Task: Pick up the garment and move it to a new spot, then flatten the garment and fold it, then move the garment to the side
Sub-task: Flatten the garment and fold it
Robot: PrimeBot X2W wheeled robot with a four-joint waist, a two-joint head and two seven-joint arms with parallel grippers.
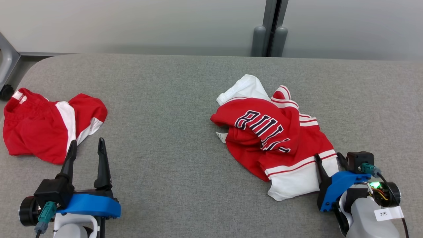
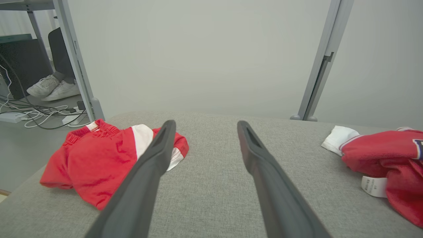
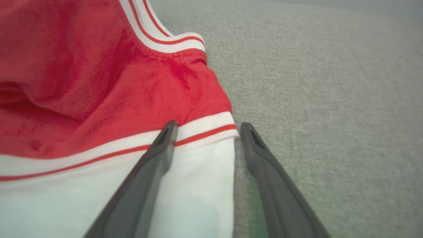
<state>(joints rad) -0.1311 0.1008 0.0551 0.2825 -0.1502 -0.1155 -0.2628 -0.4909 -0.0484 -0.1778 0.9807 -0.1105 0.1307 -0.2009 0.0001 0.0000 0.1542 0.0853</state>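
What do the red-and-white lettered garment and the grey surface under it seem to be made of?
The red-and-white lettered garment: soft knit fabric, perhaps cotton or polyester, matte; it creases loosely, and its striped trim looks ribbed. The grey work surface: woven upholstery-type cloth, matte and heathered; a fine weave shows in the right wrist view.

End effector [image 3: 208, 125] astride garment [image 3: 99, 82] edge
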